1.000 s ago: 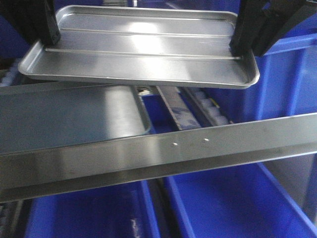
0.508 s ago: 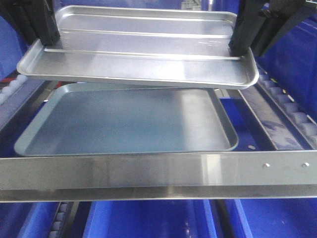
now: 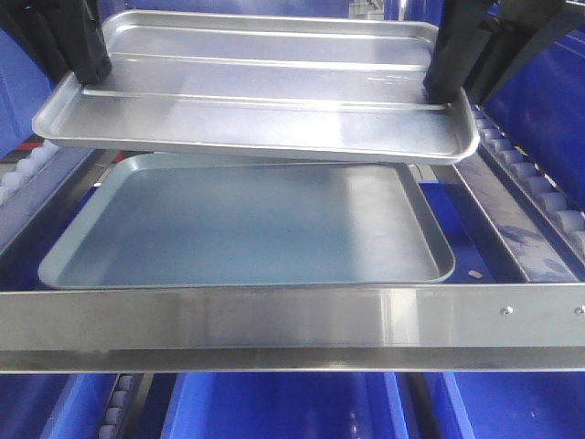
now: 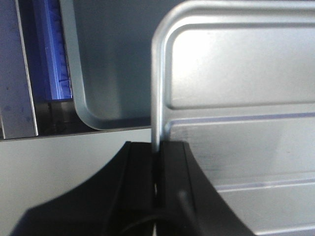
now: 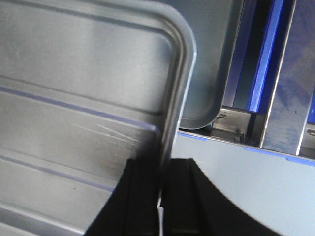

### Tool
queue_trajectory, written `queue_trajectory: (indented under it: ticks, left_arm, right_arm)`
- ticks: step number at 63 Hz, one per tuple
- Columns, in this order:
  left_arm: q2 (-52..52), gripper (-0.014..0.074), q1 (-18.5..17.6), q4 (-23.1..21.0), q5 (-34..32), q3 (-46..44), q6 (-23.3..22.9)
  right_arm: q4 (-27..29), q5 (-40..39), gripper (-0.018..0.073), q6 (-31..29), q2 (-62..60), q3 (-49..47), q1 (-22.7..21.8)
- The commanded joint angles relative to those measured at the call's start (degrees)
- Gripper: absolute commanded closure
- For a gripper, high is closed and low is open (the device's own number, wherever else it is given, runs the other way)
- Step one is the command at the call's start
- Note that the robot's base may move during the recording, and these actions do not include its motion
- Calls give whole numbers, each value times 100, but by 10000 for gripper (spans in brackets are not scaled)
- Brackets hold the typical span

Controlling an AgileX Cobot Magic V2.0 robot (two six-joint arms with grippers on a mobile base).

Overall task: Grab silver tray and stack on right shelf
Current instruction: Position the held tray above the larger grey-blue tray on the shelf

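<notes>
In the front view I see the silver tray held in the air above the blue-grey tray, which lies on the right shelf, with the left gripper and right gripper at its short ends. The left wrist view shows what the front view hides: the left jaws pinch the tray's left rim. The right wrist view shows the right jaws pinching the right rim.

No legible text or markings.
</notes>
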Motion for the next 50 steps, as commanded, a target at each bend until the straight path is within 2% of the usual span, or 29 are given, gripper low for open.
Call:
queue_trajectory:
  ticks: [1,50]
  left_arm:
    - [-200,691,-2,53,-238,-201,34]
    - [-200,691,-2,68,-329,-201,34]
  right_arm:
    - [-34,-246,503,-162,-219,-208,27]
    - [-34,-375,503,-162,-219,-208,27]
